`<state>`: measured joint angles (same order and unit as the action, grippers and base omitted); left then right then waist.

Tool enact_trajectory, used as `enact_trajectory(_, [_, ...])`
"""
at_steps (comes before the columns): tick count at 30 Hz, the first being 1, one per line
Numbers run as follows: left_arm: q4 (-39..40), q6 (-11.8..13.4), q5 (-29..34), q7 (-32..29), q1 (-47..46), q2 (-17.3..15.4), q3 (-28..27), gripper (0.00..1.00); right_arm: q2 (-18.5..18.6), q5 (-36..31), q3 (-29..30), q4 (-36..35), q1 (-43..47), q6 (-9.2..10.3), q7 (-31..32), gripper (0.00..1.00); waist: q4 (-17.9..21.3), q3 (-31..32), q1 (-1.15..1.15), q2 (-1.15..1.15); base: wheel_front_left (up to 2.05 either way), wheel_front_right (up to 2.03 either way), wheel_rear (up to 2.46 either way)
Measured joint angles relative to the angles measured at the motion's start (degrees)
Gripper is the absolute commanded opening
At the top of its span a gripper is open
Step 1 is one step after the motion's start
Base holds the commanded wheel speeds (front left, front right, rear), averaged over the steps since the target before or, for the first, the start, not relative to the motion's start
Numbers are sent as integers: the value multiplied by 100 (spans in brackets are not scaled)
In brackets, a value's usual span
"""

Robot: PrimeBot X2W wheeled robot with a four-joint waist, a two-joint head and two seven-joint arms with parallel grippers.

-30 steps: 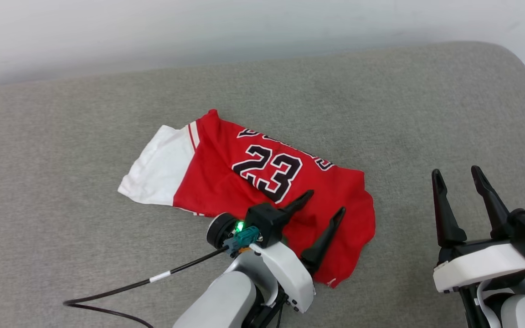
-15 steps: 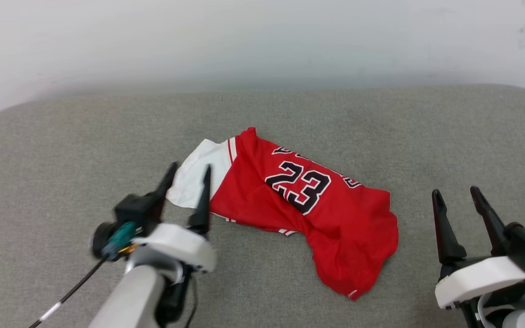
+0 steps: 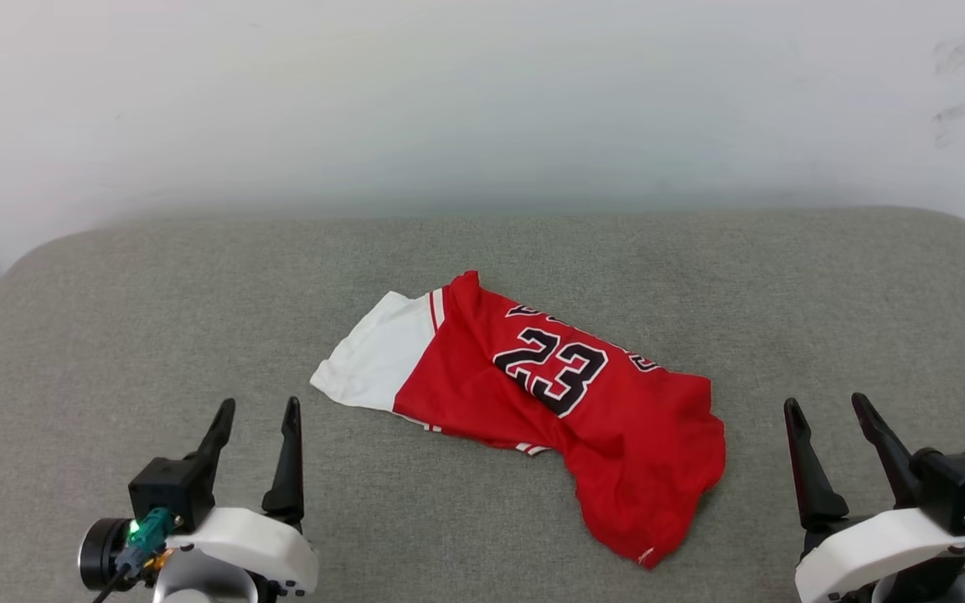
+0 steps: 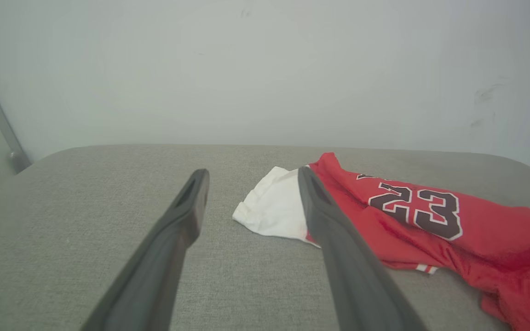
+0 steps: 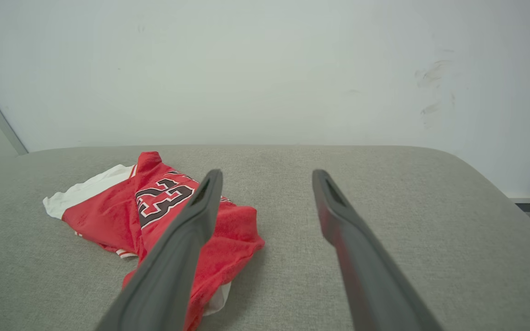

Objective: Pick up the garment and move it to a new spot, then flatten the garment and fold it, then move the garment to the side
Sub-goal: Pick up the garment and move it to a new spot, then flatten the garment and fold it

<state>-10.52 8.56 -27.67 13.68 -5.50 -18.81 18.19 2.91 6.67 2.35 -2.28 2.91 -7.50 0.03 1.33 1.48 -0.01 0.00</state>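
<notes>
Grey padded surface (image 3: 114, 318) against a pale wall (image 3: 482, 100). The garment (image 3: 482, 402) lies loose mid-surface, rumpled, "23" face up. Its white sleeve points to the robot's left, and the bunched red end lies to the right, nearer the robot. Left gripper (image 3: 259, 404) is raised at near left, fingers spread with nothing between them, pointing away from the robot, clear of the sleeve. Right gripper (image 3: 823, 400) mirrors it at near right, fingers parted and empty, clear of the red end.
</notes>
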Motion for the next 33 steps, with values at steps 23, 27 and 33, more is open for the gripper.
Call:
enact_trajectory(23, [180, 49, 21, 9, -98, 63, 126, 100, -2, 412, -304, 709, -130, 0, 2717, 100, -103, -147, 1, 0, 0, 0, 0])
enact_trajectory(27, [171, -8, 30, 26, -258, 114, 167, 100, 24, 490, -422, 836, -410, 0, 3426, 100, -215, -331, 1, 0, 0, 0, 0])
enact_trajectory(33, [65, -102, 71, 71, -544, 167, 155, 100, 118, 654, -866, 1327, -1081, 0, 3528, 100, -439, -787, 1, 0, 0, 0, 0])
